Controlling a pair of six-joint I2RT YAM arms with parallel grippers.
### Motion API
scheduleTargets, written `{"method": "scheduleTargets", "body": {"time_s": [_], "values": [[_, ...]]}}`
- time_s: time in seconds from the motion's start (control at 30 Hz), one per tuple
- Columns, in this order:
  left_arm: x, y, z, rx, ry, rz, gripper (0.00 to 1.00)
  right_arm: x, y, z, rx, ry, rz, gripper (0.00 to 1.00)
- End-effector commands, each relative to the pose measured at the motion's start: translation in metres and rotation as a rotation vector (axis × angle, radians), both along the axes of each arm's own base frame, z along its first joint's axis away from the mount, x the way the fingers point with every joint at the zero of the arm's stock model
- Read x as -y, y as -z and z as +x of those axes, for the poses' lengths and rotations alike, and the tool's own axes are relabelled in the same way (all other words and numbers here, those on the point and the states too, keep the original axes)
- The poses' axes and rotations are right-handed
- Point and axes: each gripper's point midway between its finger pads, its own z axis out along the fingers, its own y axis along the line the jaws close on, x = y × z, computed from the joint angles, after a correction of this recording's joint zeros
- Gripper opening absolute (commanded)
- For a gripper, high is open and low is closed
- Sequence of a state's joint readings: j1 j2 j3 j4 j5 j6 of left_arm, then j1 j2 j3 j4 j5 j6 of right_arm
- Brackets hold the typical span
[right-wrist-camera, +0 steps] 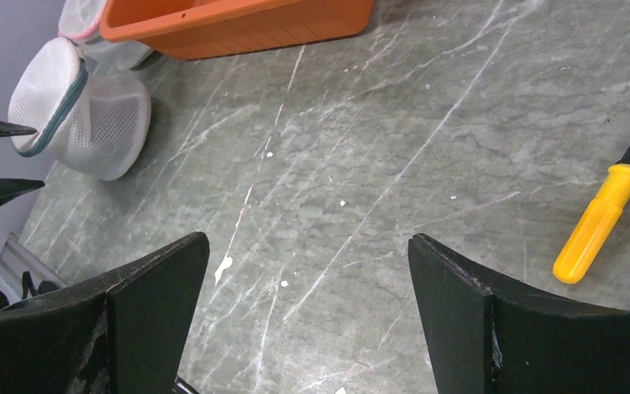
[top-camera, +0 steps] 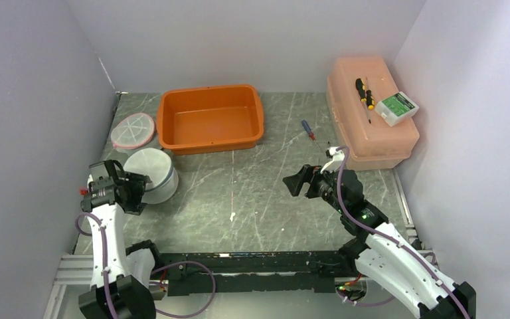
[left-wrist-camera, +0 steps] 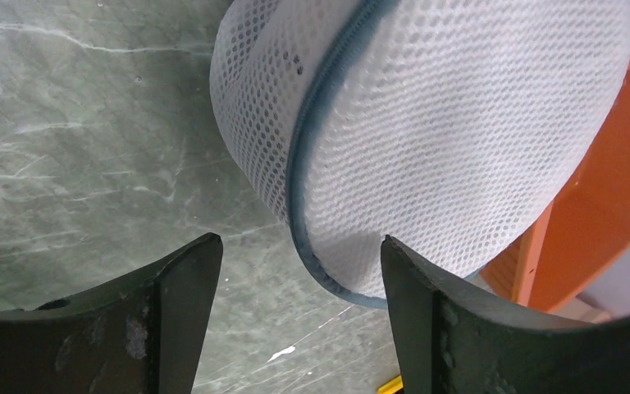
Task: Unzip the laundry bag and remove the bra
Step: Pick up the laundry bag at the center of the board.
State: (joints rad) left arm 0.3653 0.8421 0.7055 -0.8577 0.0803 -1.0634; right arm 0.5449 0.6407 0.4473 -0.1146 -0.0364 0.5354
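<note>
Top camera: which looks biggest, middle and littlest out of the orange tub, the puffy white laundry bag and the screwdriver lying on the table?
Largest to smallest:
1. orange tub
2. laundry bag
3. screwdriver
None of them look close in size.

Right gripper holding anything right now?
No: the right wrist view shows the right gripper open above the bare table, with nothing between its jaws.

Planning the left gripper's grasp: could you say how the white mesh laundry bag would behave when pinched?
The white mesh laundry bag likely dents softly: thin netting. Its grey-blue zipper seam probably offers firmer purchase. It looks light, so it may slide on the smooth marbled table.
</note>
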Motion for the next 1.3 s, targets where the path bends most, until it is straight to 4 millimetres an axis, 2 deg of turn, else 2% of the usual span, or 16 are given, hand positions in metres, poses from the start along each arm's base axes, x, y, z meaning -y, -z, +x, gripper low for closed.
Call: {"method": "scheduleTargets", "body": {"time_s": [0.0, 0.2, 0.4, 0.5, 0.57, 0.6, 0.77, 0.9, 0.97, 1.13, 1.27], "values": [[-0.002, -0.008, 0.015, 0.094, 0.002, -0.040, 0.75, -0.004, -0.010, -0.001, 0.023, -0.016, 0.030, 0.96], [-0.001, -0.007, 0.029, 0.155, 0.024, -0.072, 0.58, -0.009, -0.011, 0.000, 0.014, -0.031, 0.039, 0.95], [-0.002, -0.015, 0.031, 0.184, 0.042, -0.045, 0.41, -0.011, -0.013, 0.000, 0.016, -0.043, 0.042, 0.95], [-0.001, -0.019, 0.031, 0.199, 0.067, -0.030, 0.23, -0.013, -0.014, -0.001, 0.012, -0.054, 0.047, 0.95], [0.000, -0.027, 0.033, 0.219, 0.108, -0.002, 0.06, -0.014, -0.016, -0.001, 0.014, -0.056, 0.049, 0.95], [-0.001, -0.034, 0.033, 0.228, 0.142, 0.024, 0.03, -0.013, -0.017, -0.001, 0.016, -0.058, 0.047, 0.95], [-0.004, -0.078, 0.023, 0.271, 0.205, 0.150, 0.03, -0.009, -0.027, -0.001, 0.038, -0.050, 0.021, 0.95], [0.007, -0.122, 0.020, 0.355, 0.284, 0.202, 0.03, -0.007, -0.034, -0.005, 0.047, -0.054, 0.027, 0.95], [0.019, -0.143, 0.023, 0.422, 0.345, 0.199, 0.03, -0.007, -0.037, -0.007, 0.052, -0.060, 0.036, 0.95], [0.069, -0.201, 0.034, 0.649, 0.586, 0.142, 0.03, -0.009, -0.049, -0.011, 0.066, -0.073, 0.064, 0.95], [0.114, -0.230, 0.036, 0.787, 0.762, 0.071, 0.03, -0.011, -0.060, -0.016, 0.075, -0.087, 0.103, 0.95]]}}
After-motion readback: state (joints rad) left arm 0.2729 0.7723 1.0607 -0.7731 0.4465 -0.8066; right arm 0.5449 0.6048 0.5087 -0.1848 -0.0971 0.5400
